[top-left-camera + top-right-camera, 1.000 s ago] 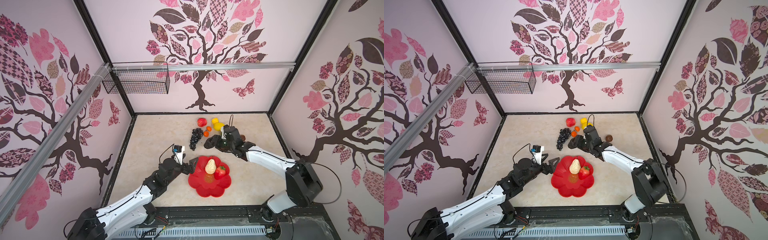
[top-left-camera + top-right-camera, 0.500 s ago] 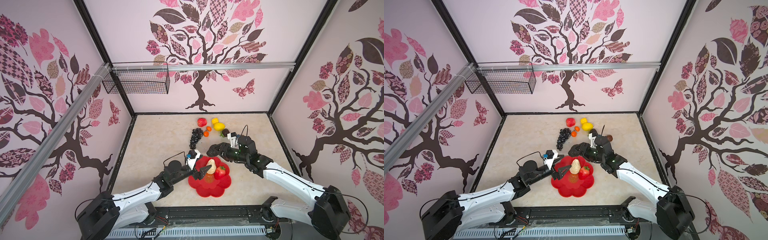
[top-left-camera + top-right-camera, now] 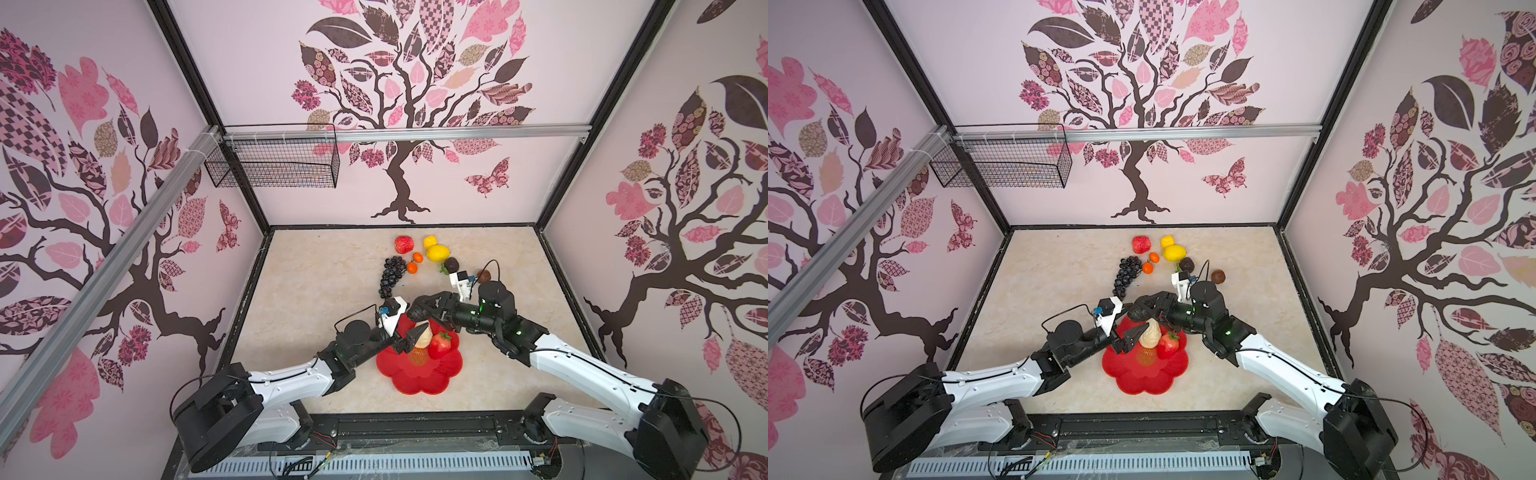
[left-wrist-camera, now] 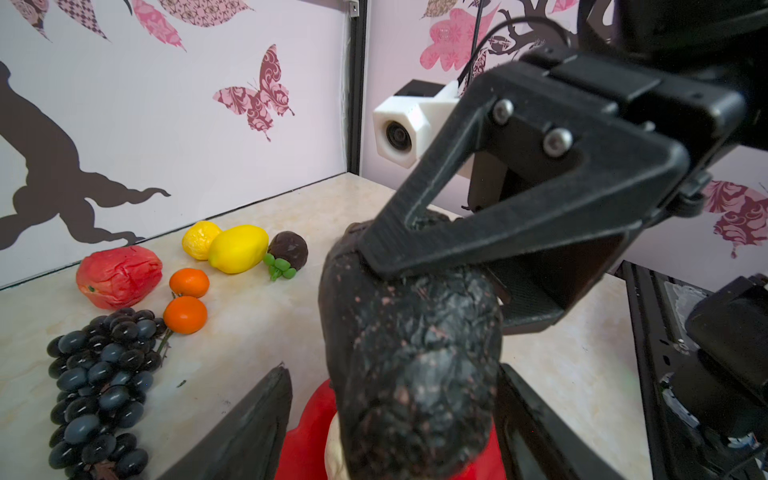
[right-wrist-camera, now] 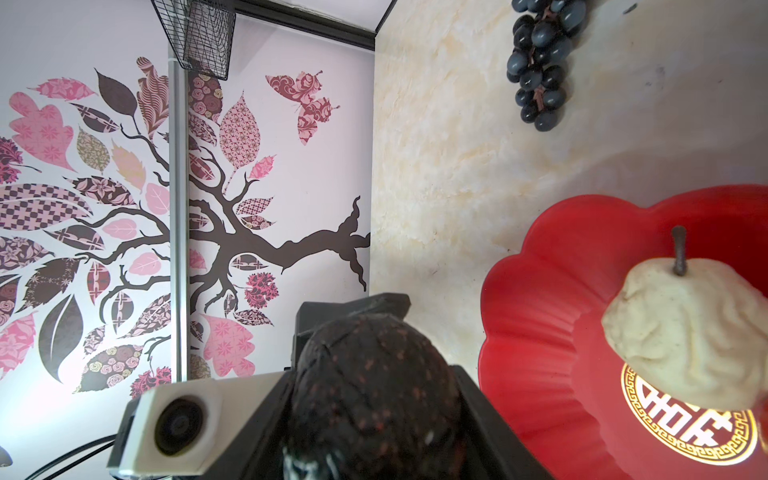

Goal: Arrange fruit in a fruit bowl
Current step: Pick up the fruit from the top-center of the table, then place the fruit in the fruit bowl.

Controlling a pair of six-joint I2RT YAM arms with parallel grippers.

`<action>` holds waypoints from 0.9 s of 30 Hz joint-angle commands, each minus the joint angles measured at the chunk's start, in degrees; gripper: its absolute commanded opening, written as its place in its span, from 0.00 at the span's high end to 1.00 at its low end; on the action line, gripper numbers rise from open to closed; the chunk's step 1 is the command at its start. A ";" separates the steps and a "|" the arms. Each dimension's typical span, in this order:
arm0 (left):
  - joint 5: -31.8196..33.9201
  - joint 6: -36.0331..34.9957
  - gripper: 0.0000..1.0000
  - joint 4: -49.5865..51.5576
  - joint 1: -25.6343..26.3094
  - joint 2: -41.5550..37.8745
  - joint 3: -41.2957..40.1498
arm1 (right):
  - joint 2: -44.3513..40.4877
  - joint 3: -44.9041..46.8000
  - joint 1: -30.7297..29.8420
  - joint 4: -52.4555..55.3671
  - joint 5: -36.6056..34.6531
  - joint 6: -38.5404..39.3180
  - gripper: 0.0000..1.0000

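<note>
Dark, pitted avocado point(image 4: 411, 353) hangs pinched in the right fingers point(image 4: 519, 199) above the red fruit bowl's point(image 3: 419, 382) far rim (pear point(image 5: 681, 332) and strawberry point(image 3: 1168, 345) already inside), presumably for handover, while the left fingers point(image 4: 249, 424) close in on it, still empty, above the pear.

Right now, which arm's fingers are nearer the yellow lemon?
Right. The right fingers, gripping a dark avocado, hang over the bowl's far rim, toward the lemon; the left fingers are up above the cream pear, farther off.

Red bowl point(image 3: 419, 380), gold emblem point(image 5: 685, 419); black grapes point(image 3: 390, 272); red-speckled black avocado point(image 4: 415, 374).
</note>
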State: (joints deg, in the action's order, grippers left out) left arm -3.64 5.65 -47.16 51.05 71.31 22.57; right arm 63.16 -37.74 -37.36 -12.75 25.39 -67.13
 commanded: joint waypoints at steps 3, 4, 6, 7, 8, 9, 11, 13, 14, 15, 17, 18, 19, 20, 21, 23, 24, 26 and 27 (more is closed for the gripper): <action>0.30 0.64 0.25 -3.68 0.02 0.45 2.66 | -1.04 0.20 -0.62 -2.38 0.71 -1.14 0.44; 0.21 0.68 0.26 -3.73 0.03 0.41 2.75 | -0.88 0.27 -0.67 -2.83 0.87 -1.35 0.44; 0.00 0.75 0.28 -3.58 0.02 0.41 2.95 | -0.58 0.35 -0.87 -3.48 1.02 -1.72 0.44; -0.26 0.76 0.29 -3.50 0.06 0.49 3.07 | -0.41 0.38 -0.95 -3.81 0.99 -1.92 0.44; -0.40 0.70 0.30 -3.42 0.02 0.65 3.16 | -0.32 0.25 -1.19 -3.94 0.98 -1.95 0.44; -0.40 0.68 0.31 -3.50 0.02 0.76 3.18 | -0.23 0.16 -1.37 -3.95 0.90 -1.97 0.44; -0.65 0.85 0.33 -3.79 0.02 0.99 3.20 | -0.07 -0.05 -1.82 -3.78 0.38 -1.85 0.44; -1.10 1.02 0.36 -3.81 0.02 1.16 3.26 | 0.25 -0.14 -2.17 -4.03 0.37 -1.86 0.44; -1.36 0.99 0.38 -3.81 0.02 1.16 3.27 | 0.36 -0.16 -2.34 -4.03 0.32 -1.86 0.44; -1.46 1.05 0.39 -3.82 0.04 1.04 3.21 | 0.50 -0.15 -2.44 -4.03 0.20 -1.86 0.44; -1.64 0.88 0.44 -3.53 0.06 0.59 3.02 | 0.76 0.11 -2.45 -4.03 0.02 -1.85 0.44; -1.63 0.87 0.45 -3.09 0.02 0.37 3.01 | 0.86 0.16 -2.45 -4.03 -0.06 -1.82 0.44; -1.52 0.76 0.47 -2.49 0.04 0.02 3.10 | 0.89 0.28 -2.45 -4.12 -0.07 -1.85 0.44; -1.32 0.56 0.49 -2.01 0.02 -0.31 3.07 | 0.92 0.38 -2.45 -4.12 -0.16 -1.86 0.43; -1.12 0.48 0.50 -1.74 0.02 -0.53 3.01 | 0.91 0.43 -2.45 -4.12 -0.24 -1.86 0.43; -1.02 0.21 0.51 -1.00 0.02 -1.12 2.92 | 0.98 0.47 -2.50 -4.12 -0.34 -1.70 0.41; -0.90 0.18 0.52 -0.56 0.02 -1.32 2.92 | 0.97 0.43 -2.46 -3.97 -0.47 -1.53 0.40; -0.28 0.24 0.52 0.85 0.04 -1.82 3.08 | 0.78 0.23 -2.45 -3.09 -0.92 -0.64 0.32; 0.09 0.09 0.52 2.15 0.02 -2.24 3.20 | 0.57 -0.07 -2.45 -1.73 -1.39 0.27 0.25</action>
State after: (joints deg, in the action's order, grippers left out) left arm -4.78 6.00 -47.31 51.09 70.41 23.24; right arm 63.37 -36.86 -39.35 -15.51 24.25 -68.49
